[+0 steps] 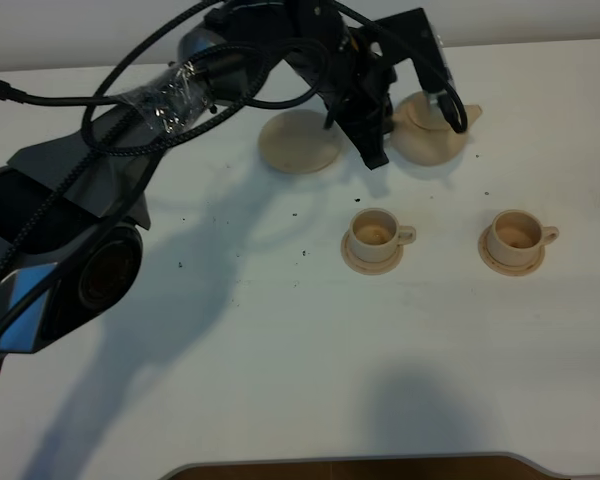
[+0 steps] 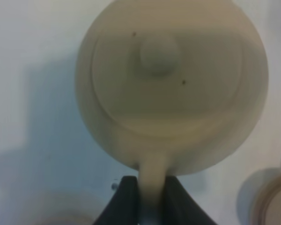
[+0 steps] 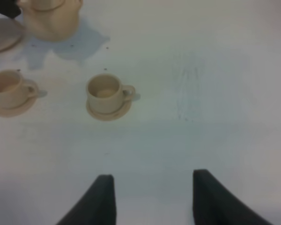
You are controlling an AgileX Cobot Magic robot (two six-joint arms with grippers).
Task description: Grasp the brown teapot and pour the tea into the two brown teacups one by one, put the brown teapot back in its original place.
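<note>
The pale tan round-bellied ceramic teapot (image 1: 428,137) is clamped by its handle in the left gripper (image 2: 152,201) — beside its flat tan saucer (image 1: 298,142), likely for pouring; the right gripper (image 3: 152,194) is spread, empty.

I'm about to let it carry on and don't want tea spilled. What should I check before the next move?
1. Left hand on the teapot handle: ok, the handle sits tight between the fingers.
2. Lid seated: ok.
3. Large saucer bare for the return: ok.
4. Inner cup and outer cup upright on their saucers: ok.
5. Cups already filled: cannot tell.
6. Right hand out of the way: ok, it is open and apart from the crockery.
</note>
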